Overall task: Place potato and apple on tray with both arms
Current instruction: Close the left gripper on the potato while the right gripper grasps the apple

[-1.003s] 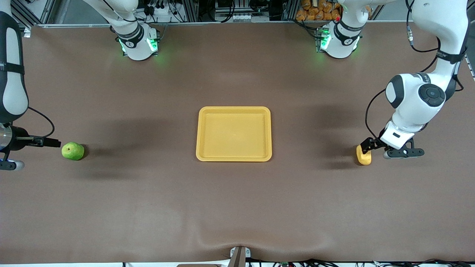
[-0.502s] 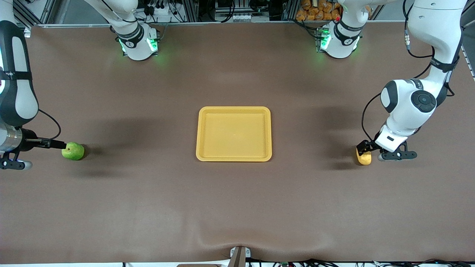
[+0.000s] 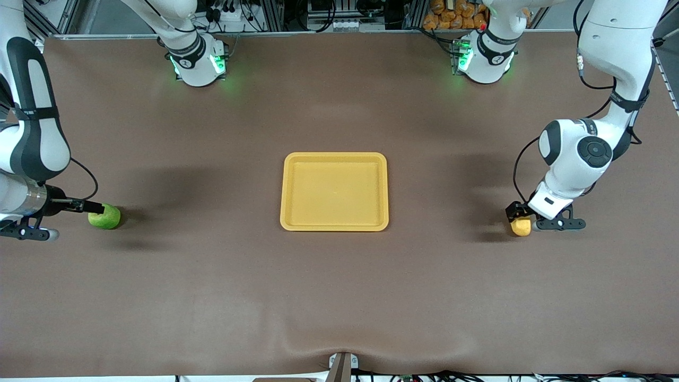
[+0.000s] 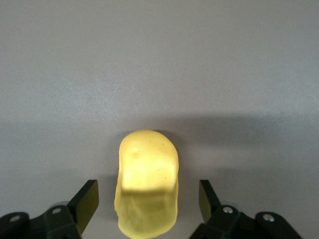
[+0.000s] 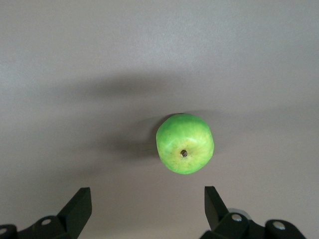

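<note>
Your left gripper (image 3: pixel 517 216) sits low at the left arm's end of the table, at mid-height on the right edge of the front view, and it is down over the potato (image 3: pixel 521 226) — the black fingers hide the top of the yellow lump there. In the left wrist view the fingers (image 4: pixel 85 201) are spread wide, one on each side of the potato (image 4: pixel 147 184), with a clear strip of brown table (image 4: pixel 159 59) between each fingertip and the potato's skin, so nothing is gripped yet. The potato lies lengthwise between the tips, its rounded end pointing away from the wrist. Your right gripper (image 3: pixel 94 208) is at the right arm's end, at mid-height on the left edge of the front view, pointing almost straight down from well above the table so that its dark tip overlaps the top of the green apple (image 3: pixel 105 216). The right wrist view shows those fingers (image 5: pixel 79 206) parted as well, and the apple (image 5: pixel 185 144) rests on the table ahead of the fingertips, not yet between them and off-centre toward one finger, its stem dimple facing the camera. The yellow tray (image 3: pixel 334 157) lies flat in the centre of the front view, well apart from both fruits and roughly midway between them — the potato and the apple sit about level with its lower edge.
</note>
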You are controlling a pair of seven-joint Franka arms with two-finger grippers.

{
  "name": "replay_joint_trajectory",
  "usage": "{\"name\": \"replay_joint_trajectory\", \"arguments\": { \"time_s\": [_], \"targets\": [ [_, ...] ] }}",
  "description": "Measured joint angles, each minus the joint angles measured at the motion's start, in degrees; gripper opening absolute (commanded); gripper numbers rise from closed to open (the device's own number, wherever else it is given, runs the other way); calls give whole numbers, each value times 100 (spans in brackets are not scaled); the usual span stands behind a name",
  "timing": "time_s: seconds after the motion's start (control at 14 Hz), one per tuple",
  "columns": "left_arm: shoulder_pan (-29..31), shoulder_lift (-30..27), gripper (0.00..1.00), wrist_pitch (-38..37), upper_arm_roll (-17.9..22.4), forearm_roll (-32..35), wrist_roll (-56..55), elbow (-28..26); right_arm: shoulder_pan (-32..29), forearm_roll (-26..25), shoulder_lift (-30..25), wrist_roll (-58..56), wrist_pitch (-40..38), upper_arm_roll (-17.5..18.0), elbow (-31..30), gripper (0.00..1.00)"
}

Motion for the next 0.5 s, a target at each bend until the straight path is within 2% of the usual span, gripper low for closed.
{"name": "replay_joint_trajectory", "arguments": {
  "time_s": [0.07,0.43,0.5],
  "targets": [
    [0,16,82,1,0,13,0,1,-6,-16,18,-2,37,-4,-18,100],
    [1,91,63,6,0,16,1,30,-280,-83,239,-191,632,-12,-236,100],
    [1,100,57,9,0,16,1,36,-317,-84,289,-216,724,-13,-275,100]
  ]
}}
